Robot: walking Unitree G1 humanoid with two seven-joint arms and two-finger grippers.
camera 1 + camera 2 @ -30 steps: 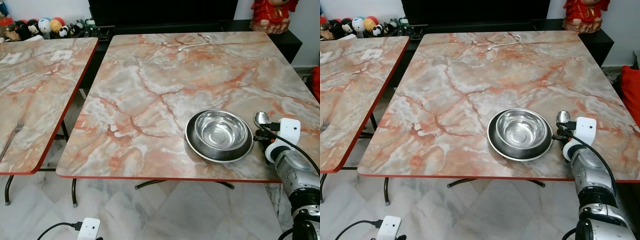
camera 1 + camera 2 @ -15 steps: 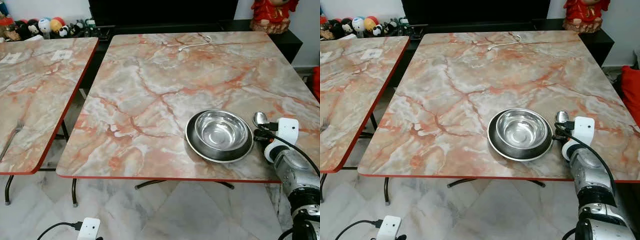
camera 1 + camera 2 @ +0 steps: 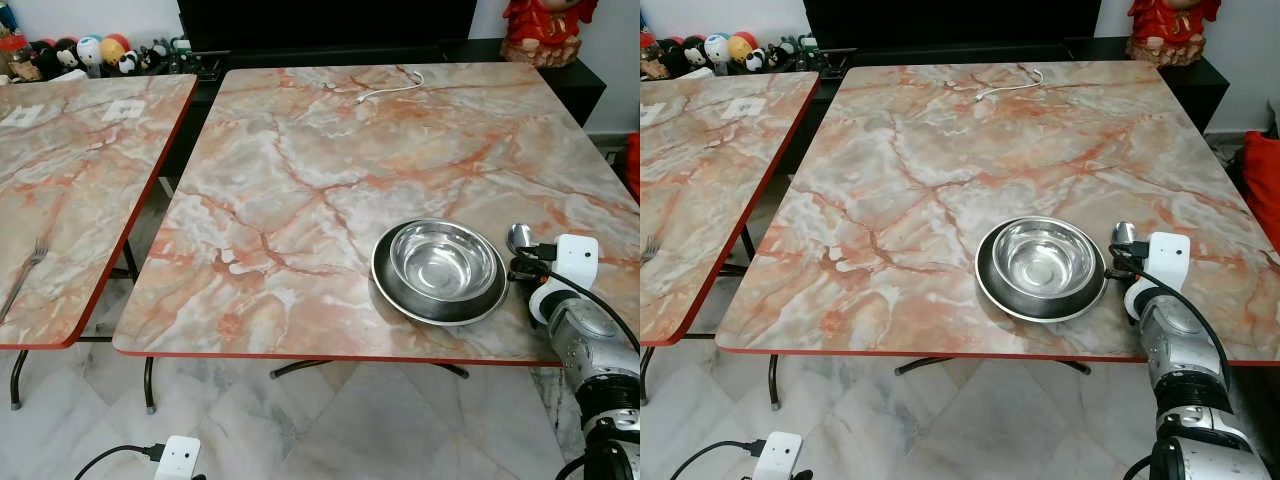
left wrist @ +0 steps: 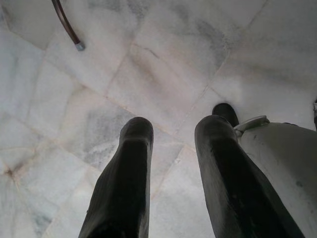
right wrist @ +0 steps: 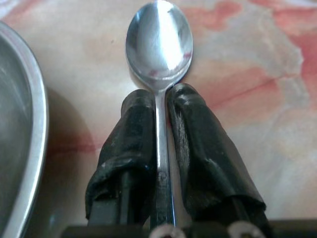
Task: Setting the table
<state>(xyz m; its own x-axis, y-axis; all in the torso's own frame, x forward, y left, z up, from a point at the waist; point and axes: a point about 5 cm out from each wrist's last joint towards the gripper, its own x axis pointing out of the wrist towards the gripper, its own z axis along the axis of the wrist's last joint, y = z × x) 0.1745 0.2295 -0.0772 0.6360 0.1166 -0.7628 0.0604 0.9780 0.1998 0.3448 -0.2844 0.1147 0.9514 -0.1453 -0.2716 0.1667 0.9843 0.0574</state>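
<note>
A shiny steel bowl (image 3: 443,260) sits upright inside a wider, darker steel plate (image 3: 388,280), the pair resting near the front edge of the marble-patterned table (image 3: 300,170), towards its right side. Just right of the plate, a steel spoon (image 5: 159,44) lies with its bowl facing up and pointing away from the table's front edge, its handle pinched between the two black fingers of the right gripper (image 5: 159,99), close above the tabletop.
</note>
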